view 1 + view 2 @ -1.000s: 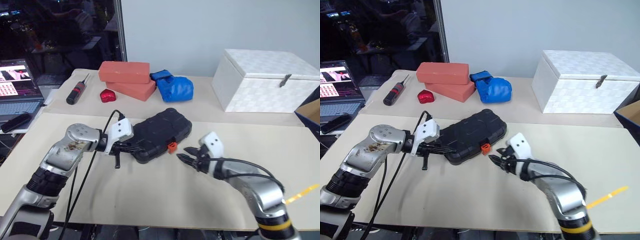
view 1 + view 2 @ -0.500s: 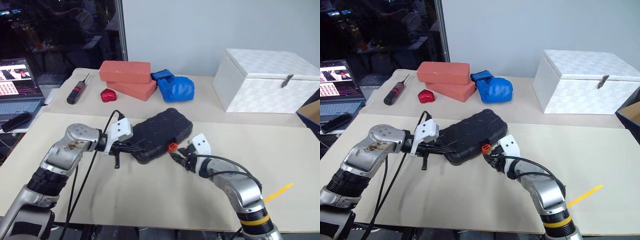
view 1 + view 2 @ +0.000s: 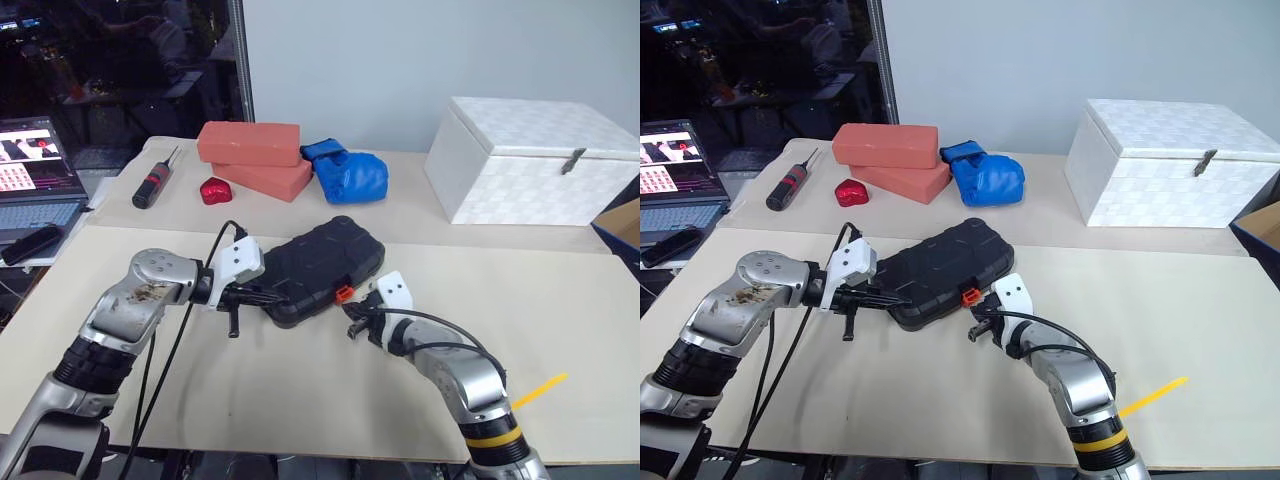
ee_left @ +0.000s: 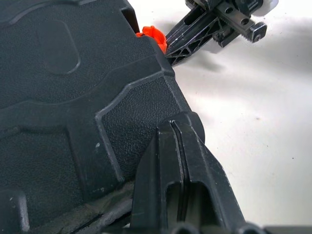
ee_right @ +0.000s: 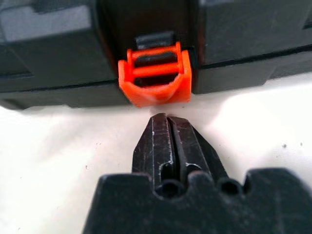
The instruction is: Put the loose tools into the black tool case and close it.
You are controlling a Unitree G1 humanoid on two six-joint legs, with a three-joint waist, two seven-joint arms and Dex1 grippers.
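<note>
1. The table [image 3: 300, 400] is a wide beige surface, and most other things rest on it.
2. The white box [image 3: 535, 160] sits at the far right with its lid down and a small metal clasp on its front.
3. The black tool case [image 3: 320, 268] lies flat and closed near the middle of the table, set at a slant, with the lid's moulded ribs facing up.
4. Two red bricks [image 3: 252, 157] are stacked at the far side, and a blue boxing glove lies just beside them on the right.
5. A laptop [image 3: 35, 185] with its screen lit stands at the left edge.
6. The left gripper [image 3: 262, 296] rests against the case's near left corner. Its two black fingers are pressed together with nothing between them, and in the left wrist view the tips lie on the case's edge.
7. The right gripper [image 3: 978, 326] sits low on the table just in front of the case's front edge. Its fingers [image 5: 168, 146] are closed tight and hold nothing.
8. The black-and-red screwdriver [image 3: 154, 181] lies at the far left, well apart from the case.
9. A small red object [image 3: 214, 190] sits beside the lower brick.
10. The orange latch [image 5: 155, 78] hangs at the case's front edge, and the right gripper's closed tips point at it from just below, very close.
</note>
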